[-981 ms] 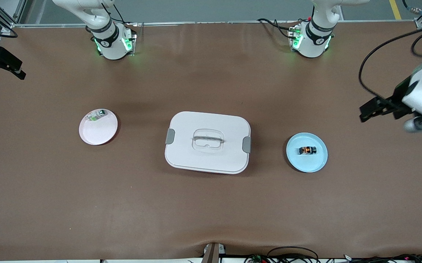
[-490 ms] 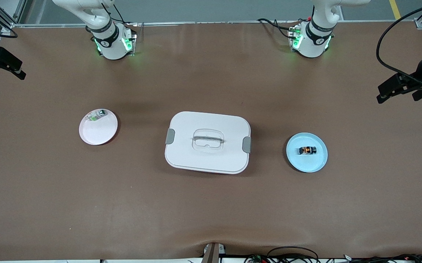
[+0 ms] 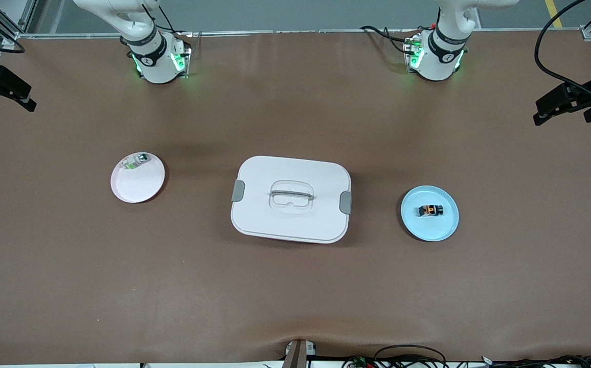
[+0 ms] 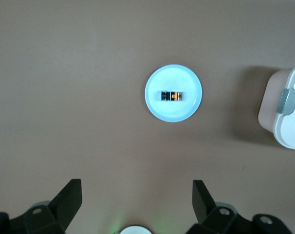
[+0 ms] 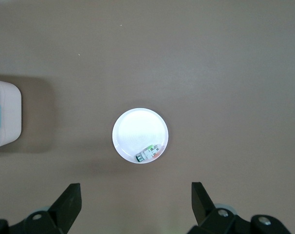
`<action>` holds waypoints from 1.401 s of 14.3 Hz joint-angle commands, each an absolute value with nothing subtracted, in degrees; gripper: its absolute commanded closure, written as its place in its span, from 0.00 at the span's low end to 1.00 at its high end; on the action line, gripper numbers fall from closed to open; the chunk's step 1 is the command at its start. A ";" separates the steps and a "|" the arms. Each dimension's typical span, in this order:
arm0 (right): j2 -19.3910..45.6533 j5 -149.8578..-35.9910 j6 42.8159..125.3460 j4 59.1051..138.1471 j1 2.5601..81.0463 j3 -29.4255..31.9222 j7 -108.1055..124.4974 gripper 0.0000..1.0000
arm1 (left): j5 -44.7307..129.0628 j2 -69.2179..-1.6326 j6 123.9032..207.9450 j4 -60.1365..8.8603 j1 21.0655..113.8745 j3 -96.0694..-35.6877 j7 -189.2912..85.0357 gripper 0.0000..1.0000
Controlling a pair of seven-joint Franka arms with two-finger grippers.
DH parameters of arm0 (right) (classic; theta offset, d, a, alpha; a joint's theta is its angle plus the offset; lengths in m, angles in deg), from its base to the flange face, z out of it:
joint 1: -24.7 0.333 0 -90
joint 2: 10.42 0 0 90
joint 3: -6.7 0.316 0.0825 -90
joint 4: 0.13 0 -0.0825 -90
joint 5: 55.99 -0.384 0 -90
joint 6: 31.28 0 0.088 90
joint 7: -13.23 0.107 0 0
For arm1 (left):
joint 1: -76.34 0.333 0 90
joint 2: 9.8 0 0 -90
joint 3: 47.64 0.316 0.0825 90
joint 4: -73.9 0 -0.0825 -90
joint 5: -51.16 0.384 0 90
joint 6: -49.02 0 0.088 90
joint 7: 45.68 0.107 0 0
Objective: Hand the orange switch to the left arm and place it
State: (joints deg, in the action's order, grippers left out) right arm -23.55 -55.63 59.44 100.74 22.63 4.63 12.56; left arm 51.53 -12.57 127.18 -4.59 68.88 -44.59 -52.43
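The orange switch [image 3: 430,210] lies on a blue plate [image 3: 441,227], between the box and the left arm's end of the table. It also shows in the left wrist view [image 4: 173,96] on that plate [image 4: 173,109]. The white box [image 3: 291,214] stands at mid-table; one latched corner [image 4: 286,109] shows in the left wrist view. My left gripper [image 3: 540,113] is open and empty, high over the table's end at the left arm's side [image 4: 136,195]. My right gripper [image 3: 28,102] is open and empty, high over the right arm's end [image 5: 136,195].
A pink plate [image 3: 139,184] with a small white-and-green piece [image 3: 137,161] lies between the box and the right arm's end, also in the right wrist view [image 5: 138,129]. Cables lie along the table's front edge [image 3: 408,355].
My left gripper has risen and drawn back from the blue plate toward the table's end at the left arm's side. The right arm, switch, plates and box have not moved.
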 commanded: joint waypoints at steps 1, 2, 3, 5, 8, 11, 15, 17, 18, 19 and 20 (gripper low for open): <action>-22.73 -56.17 58.46 99.18 21.89 5.12 12.79 0.00 | 51.25 -8.94 126.80 -8.79 68.52 -44.56 -51.57 0.00; -22.73 -56.17 58.46 99.18 21.89 5.12 12.79 0.00 | 51.25 -7.27 128.37 -11.24 68.52 -44.65 -51.57 0.00; -22.73 -56.17 58.46 99.18 21.89 5.12 12.70 0.00 | 51.25 -4.91 131.00 -14.66 68.44 -44.65 -51.57 0.00; -22.73 -56.17 58.46 99.18 21.89 5.12 12.70 0.00 | 51.25 0.63 135.58 -23.00 68.61 -45.53 -51.74 0.00; -22.73 -56.17 58.46 99.18 21.89 5.12 12.70 0.00 | 51.25 1.54 136.39 -23.67 68.61 -45.80 -51.74 0.00; -22.73 -56.17 58.46 99.18 21.89 5.12 12.70 0.00 | 51.16 -0.48 135.69 -20.59 68.44 -45.80 -51.65 0.00; -22.73 -56.17 58.46 99.18 21.89 5.12 12.70 0.00 | 51.16 -1.10 134.55 -19.62 68.17 -45.80 -51.92 0.00; -22.73 -56.17 58.46 99.18 21.89 5.12 12.70 0.00 | 50.98 -1.72 134.46 -18.92 68.17 -45.80 -51.92 0.00; -22.73 -56.17 58.46 99.18 21.89 5.12 12.70 0.00 | 50.90 -1.72 134.28 -18.83 68.17 -45.80 -51.92 0.00; -22.73 -56.17 58.46 99.18 21.89 5.12 12.70 0.00 | 50.72 -1.72 134.37 -18.83 68.17 -45.80 -51.92 0.00; -22.73 -56.17 58.46 99.18 21.89 5.12 12.70 0.00 | 50.63 -1.72 134.28 -18.83 68.26 -45.80 -51.92 0.00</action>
State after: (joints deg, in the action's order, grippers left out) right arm -23.49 -55.63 59.44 100.73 22.63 4.64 12.56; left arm 51.53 -0.94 135.38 -20.59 68.35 -45.81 -52.41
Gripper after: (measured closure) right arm 0.000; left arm 0.000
